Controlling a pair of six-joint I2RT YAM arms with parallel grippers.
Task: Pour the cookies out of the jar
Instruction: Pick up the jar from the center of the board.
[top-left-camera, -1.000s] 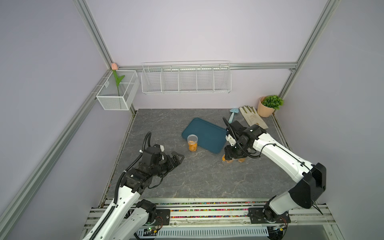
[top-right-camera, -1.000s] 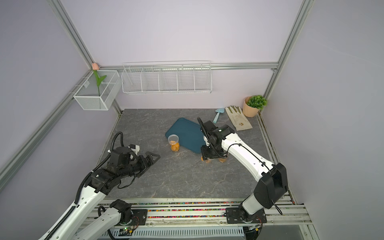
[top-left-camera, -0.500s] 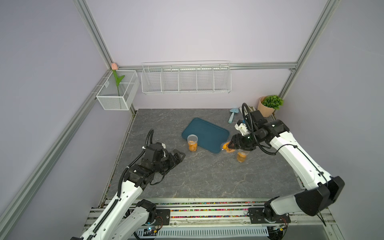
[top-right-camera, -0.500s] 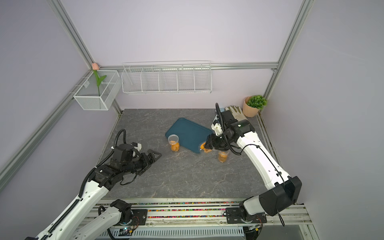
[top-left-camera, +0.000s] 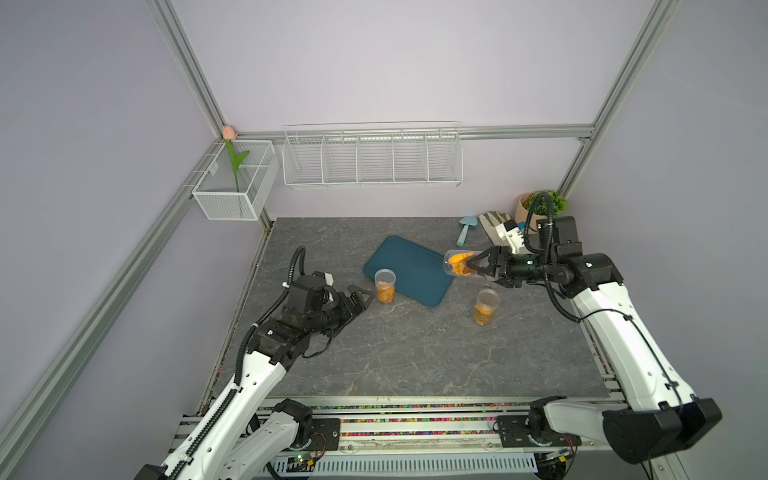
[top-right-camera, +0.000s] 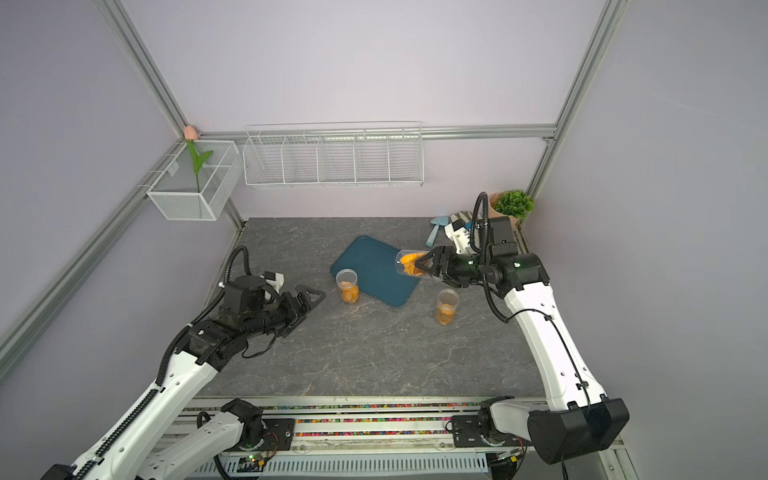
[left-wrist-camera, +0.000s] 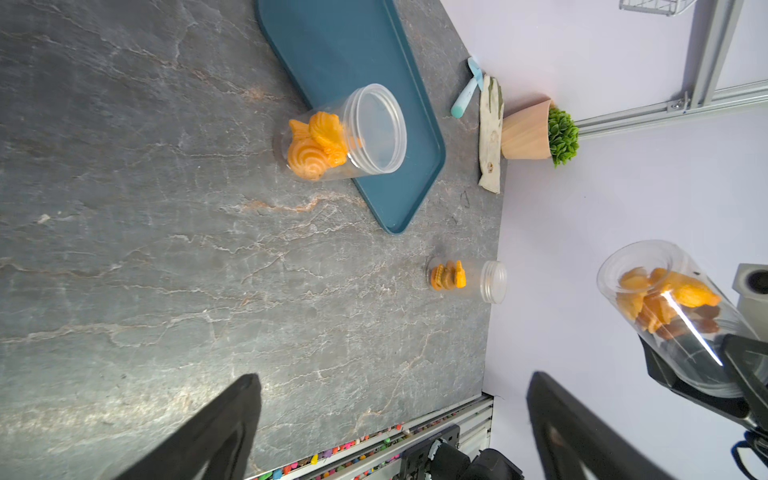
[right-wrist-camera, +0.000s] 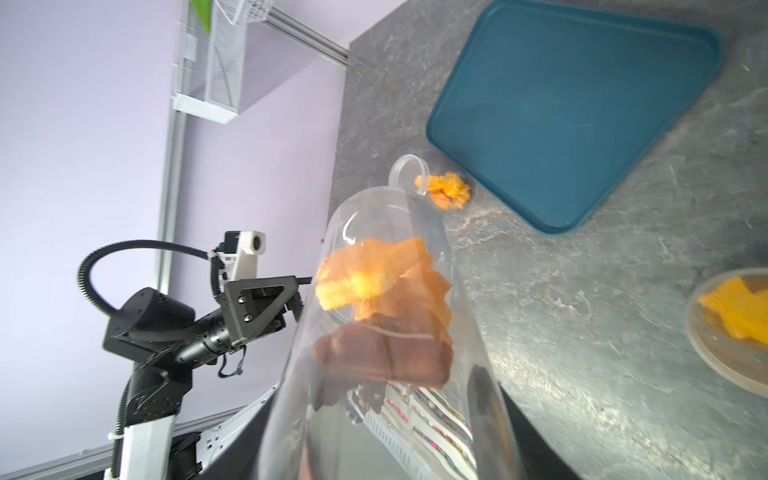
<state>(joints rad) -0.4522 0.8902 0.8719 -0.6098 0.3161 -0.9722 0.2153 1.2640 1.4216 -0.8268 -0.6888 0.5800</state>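
Right pincer (top-left-camera: 473, 266): pinching the jar (top-left-camera: 455, 263) near its mouth end, with the jar tipped sideways.
Cookies (top-left-camera: 460, 261): inside the jar, just ahead of the pincer's tips.
Tray (top-left-camera: 399, 259): beneath and beyond the jar's base.
Left pincer (top-left-camera: 360, 300): spread wide and empty, with a second jar (top-left-camera: 384, 286) just ahead.

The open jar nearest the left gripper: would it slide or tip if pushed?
This jar looks tall and narrow, so a high push may tip it. Its cookies lie low, so a low push likely slides it.
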